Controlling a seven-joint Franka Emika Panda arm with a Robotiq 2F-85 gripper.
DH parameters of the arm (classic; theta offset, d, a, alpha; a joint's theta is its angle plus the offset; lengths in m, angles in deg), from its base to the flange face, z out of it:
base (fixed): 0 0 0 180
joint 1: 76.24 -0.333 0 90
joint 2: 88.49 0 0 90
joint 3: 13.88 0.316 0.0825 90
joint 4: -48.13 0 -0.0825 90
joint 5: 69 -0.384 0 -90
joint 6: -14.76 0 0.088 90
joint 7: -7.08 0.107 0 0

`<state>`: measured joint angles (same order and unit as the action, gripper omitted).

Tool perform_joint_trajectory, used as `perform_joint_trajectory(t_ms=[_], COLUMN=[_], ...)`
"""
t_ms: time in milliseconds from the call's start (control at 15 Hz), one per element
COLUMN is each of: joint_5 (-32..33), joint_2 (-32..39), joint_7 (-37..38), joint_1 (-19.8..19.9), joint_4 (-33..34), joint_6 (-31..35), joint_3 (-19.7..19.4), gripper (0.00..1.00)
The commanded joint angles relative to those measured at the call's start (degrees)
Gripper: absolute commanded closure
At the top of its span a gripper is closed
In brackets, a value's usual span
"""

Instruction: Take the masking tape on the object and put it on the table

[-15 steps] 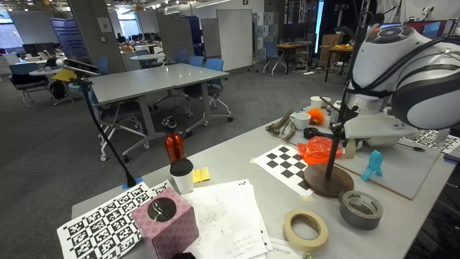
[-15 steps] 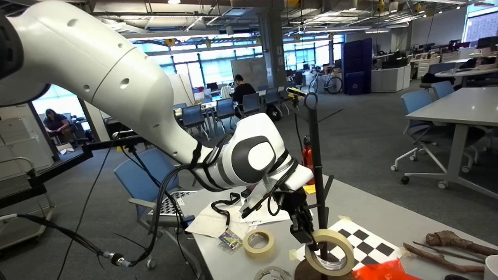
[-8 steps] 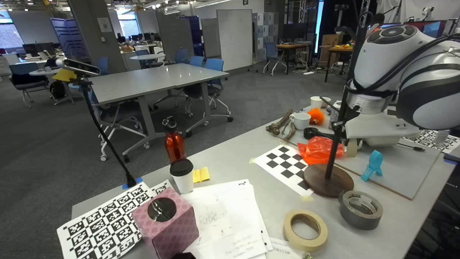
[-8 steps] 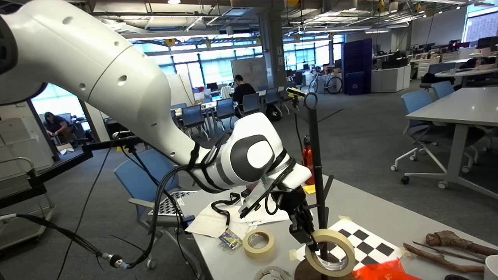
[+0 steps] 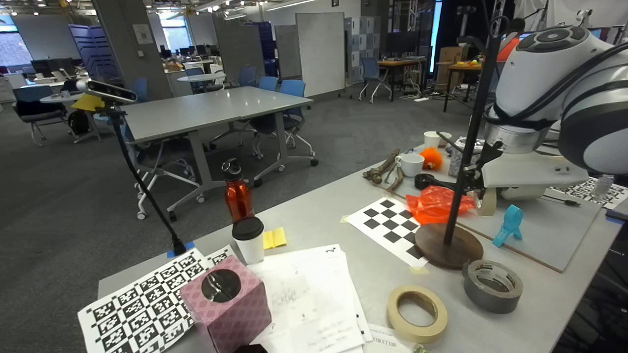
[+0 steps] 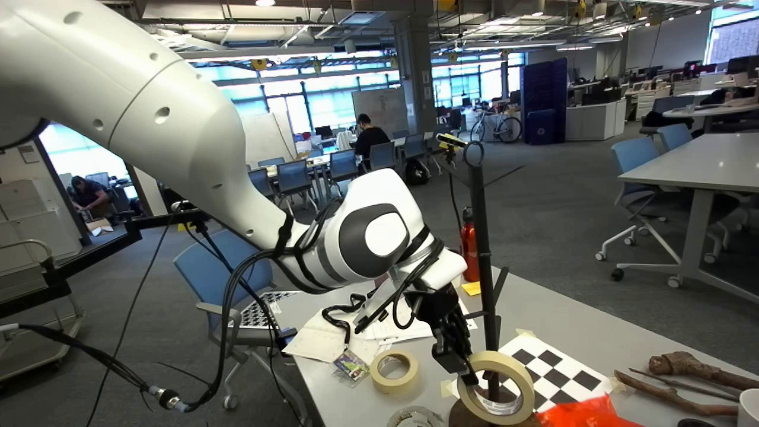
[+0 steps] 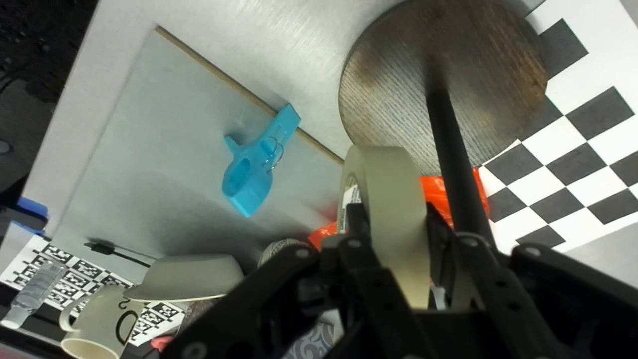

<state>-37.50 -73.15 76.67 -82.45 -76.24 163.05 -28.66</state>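
The masking tape [image 7: 394, 194] stands on edge between the fingers of my gripper [image 7: 396, 219], which is shut across its rim. In the wrist view the stand's black pole [image 7: 451, 134] passes to the right of the tape, so the ring is beside the pole, not around it. Dark brown and round, the base [image 7: 384, 85] rests on the table [image 5: 314, 213]. An exterior view shows the held roll [image 5: 486, 202] edge-on in the air, right of the pole; there the pole partly covers my gripper. Elsewhere the ring [image 6: 527, 388] appears in front of the pole.
A second cream tape roll [image 5: 417, 334] and a grey duct-tape roll [image 5: 490, 300] lie near the base. The checkerboard sheet [image 5: 380, 228] and an orange bag [image 5: 431, 203] are beside it. A blue clip [image 7: 251, 184] lies on a grey board [image 7: 169, 114].
The arm and the held tape have shifted sideways, away from the pole, with a wider gap in an exterior view. The stand and the things on the table have stayed put.
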Motion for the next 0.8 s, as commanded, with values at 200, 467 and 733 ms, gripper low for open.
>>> perform_joint_trajectory(t_ms=[200, 467, 733], joint_5=[4.83, 8.00, 10.22], joint_2=[-5.78, -8.24, -10.60], joint_7=[2.27, 3.72, 4.85], joint_1=[0.92, 2.11, 3.70], joint_4=[-3.82, -5.42, -7.32], joint_6=[-1.41, -1.45, -1.73], joint_3=[0.19, 0.68, 1.39], gripper=[0.93, 0.93, 0.93])
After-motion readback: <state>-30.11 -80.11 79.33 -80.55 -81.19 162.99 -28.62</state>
